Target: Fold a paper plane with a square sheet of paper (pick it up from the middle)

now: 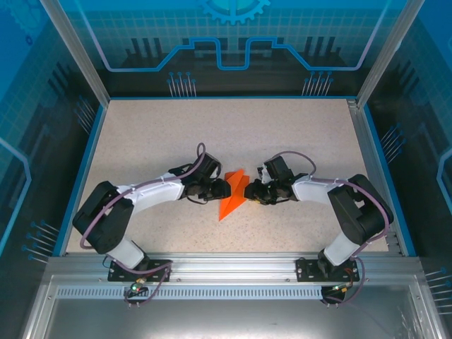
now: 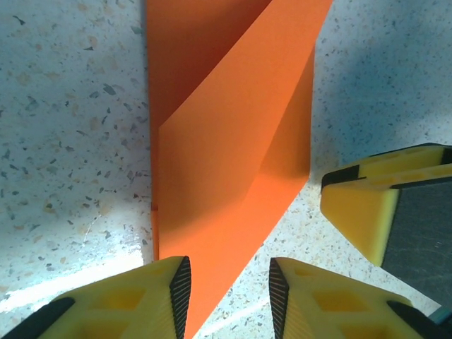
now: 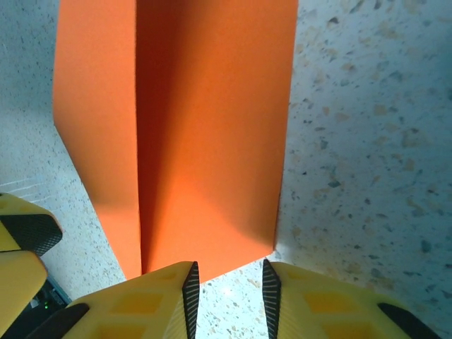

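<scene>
The orange paper (image 1: 234, 193) lies folded into a pointed, creased shape at the middle of the speckled table, its tip toward the near left. My left gripper (image 1: 224, 189) sits at its left edge and my right gripper (image 1: 248, 191) at its right edge. In the left wrist view the folded paper (image 2: 226, 141) runs down between the open yellow fingers (image 2: 141, 300), its lower edge passing beside the left pad. In the right wrist view the paper (image 3: 191, 127) shows a centre crease, and its near edge stops just ahead of the open gripper (image 3: 227, 296).
The right gripper's yellow finger (image 2: 367, 212) shows at the right of the left wrist view, close to the paper. Blue rails (image 1: 85, 162) and glass walls bound the table. Bare tabletop (image 1: 226, 127) stretches behind the arms.
</scene>
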Controlling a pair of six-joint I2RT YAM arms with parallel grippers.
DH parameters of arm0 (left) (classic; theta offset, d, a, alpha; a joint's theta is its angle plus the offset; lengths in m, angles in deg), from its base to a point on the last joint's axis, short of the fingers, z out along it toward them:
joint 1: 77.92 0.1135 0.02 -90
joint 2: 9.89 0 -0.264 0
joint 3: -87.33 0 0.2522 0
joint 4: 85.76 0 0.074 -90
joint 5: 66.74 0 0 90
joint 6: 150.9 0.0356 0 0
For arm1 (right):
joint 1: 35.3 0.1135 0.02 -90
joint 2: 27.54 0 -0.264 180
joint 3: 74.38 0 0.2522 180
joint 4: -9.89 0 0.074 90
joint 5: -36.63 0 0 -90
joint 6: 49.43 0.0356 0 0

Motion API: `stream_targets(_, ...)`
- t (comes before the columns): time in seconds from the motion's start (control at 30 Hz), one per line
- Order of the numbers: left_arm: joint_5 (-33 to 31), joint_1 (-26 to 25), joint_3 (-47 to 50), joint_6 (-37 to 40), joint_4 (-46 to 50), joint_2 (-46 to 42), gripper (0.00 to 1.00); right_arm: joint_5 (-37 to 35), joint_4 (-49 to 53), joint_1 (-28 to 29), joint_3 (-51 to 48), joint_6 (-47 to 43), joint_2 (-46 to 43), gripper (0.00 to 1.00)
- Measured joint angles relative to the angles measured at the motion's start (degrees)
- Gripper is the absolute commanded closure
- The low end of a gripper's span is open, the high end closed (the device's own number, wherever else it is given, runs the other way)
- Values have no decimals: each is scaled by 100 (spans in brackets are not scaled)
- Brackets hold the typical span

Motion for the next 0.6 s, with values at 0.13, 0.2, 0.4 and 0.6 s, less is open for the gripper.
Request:
stream_targets(0.13, -20, 0, -9, 0, 17, 186, 65, -48, 2, 0, 2, 42, 22, 68)
stream_targets(0.2, -31, 0, -9, 0, 17, 247, 65, -46, 0, 0, 2, 61, 68, 68)
stream_targets(0.4, -35, 11, -9, 2, 11, 310, 69, -42, 0, 0, 24, 101, 181, 68)
stream_targets(0.6, -35, 37, -9, 2, 9, 463, 69, -26, -26, 0, 24, 170, 199, 68)
